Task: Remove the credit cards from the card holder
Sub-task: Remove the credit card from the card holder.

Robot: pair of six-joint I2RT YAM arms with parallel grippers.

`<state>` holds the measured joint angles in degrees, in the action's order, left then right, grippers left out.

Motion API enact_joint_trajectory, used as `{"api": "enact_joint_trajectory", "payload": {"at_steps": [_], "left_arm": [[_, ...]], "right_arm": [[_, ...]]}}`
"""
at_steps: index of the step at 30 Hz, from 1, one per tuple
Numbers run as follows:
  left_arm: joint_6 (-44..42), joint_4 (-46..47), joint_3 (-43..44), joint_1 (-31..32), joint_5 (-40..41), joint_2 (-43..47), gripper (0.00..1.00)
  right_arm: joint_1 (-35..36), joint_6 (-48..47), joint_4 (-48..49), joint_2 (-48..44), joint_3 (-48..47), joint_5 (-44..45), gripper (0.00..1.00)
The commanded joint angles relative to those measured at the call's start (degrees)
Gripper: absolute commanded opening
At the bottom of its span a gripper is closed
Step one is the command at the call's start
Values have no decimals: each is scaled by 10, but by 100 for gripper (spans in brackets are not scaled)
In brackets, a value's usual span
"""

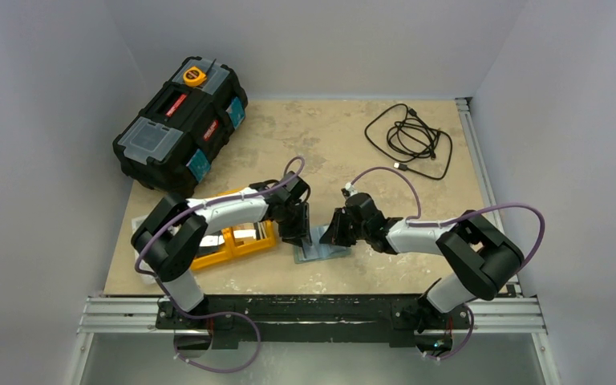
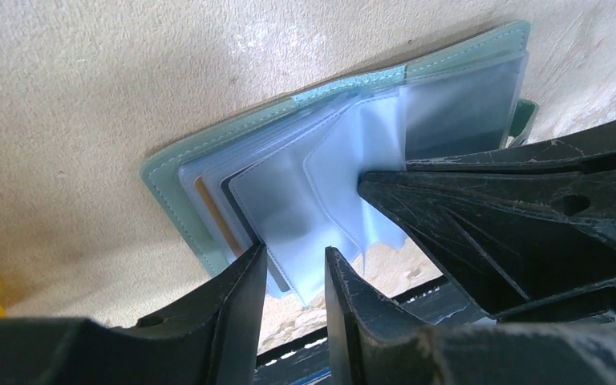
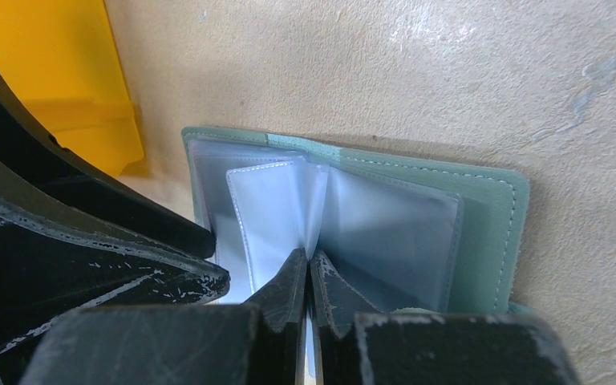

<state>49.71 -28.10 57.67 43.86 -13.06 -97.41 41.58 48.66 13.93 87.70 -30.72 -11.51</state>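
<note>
The right claw (image 3: 308,257) is closed, its scuffed black tips pushed in among the frosted clear sleeves (image 3: 385,233); whether a leaf is pinched between them I cannot tell. The left claw (image 2: 295,257) stands partly open, a sleeve corner hanging loose between its fingers. The card holder (image 2: 168,172), soft grey-green with stitched edges, lies spread open on the mottled beige surface (image 2: 88,80), with cards (image 2: 211,212) tucked in its sleeves. A glossy yellow-orange plastic tray (image 3: 56,64) sits just beside it.
</note>
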Motion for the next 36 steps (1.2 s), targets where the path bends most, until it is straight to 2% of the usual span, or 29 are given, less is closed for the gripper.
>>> {"api": "enact_joint_trajectory", "payload": {"at_steps": [1, 12, 15, 17, 20, 26, 31, 36], "left_arm": [[-4, 35, 14, 13, -6, -28, 31], [10, 52, 21, 21, -18, -47, 28], [12, 52, 21, 22, -13, -49, 21], [14, 52, 20, 21, -11, -47, 14], [15, 47, 21, 21, -5, -41, 0], [12, 33, 20, 22, 8, -20, 0], [14, 31, 19, 22, 6, -4, 0], [10, 37, 23, 23, -4, 11, 0]], "right_arm": [[4, -8, -19, 22, 14, 11, 0], [4, -8, -11, 30, 14, 4, 0], [4, -7, -10, 30, 13, 3, 0], [4, -5, -12, 23, 15, 3, 3], [4, -5, -23, -1, 13, 4, 14], [3, -11, -77, -73, -14, 19, 30], [4, -21, -126, -114, -44, 51, 37], [4, -25, -171, -144, -58, 87, 39]]}}
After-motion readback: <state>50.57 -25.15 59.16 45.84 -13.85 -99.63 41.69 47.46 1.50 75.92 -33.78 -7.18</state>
